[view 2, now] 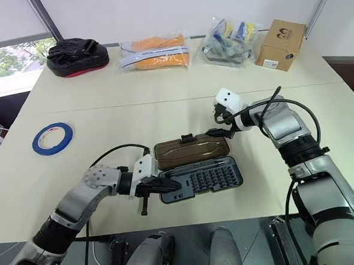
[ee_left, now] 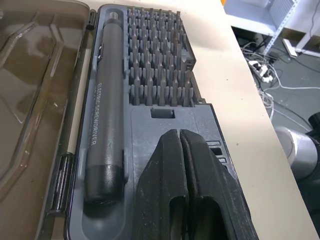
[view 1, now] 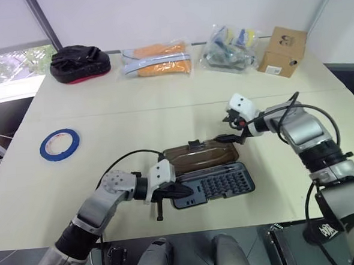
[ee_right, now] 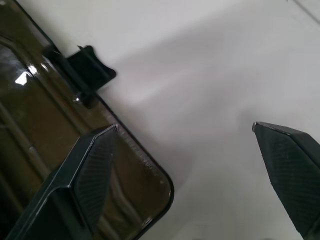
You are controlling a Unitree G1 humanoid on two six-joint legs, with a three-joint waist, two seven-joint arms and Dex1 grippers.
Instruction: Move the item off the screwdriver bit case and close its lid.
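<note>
The blue tape roll (view 1: 59, 144) lies flat on the table at the left, well apart from the screwdriver bit case (view 1: 219, 184). The case lies open, its tray showing rows of bits (ee_left: 160, 65) and a grey screwdriver pen (ee_left: 102, 125). Its smoky-brown lid (view 1: 199, 155) lies flat behind the tray, with the black latch tab (ee_right: 85, 72) on its far edge. My left gripper (view 1: 188, 190) is shut with nothing in it, and its tips are over the tray's left end. My right gripper (ee_right: 184, 127) is open at the lid's right far corner, with one finger (ee_right: 95, 165) over the lid.
Along the table's far edge sit a black pouch with red trim (view 1: 79, 63), orange packets in plastic (view 1: 157, 60), a clear bag of items (view 1: 229, 48) and a cardboard box (view 1: 282, 51). The near table edge runs just in front of the case.
</note>
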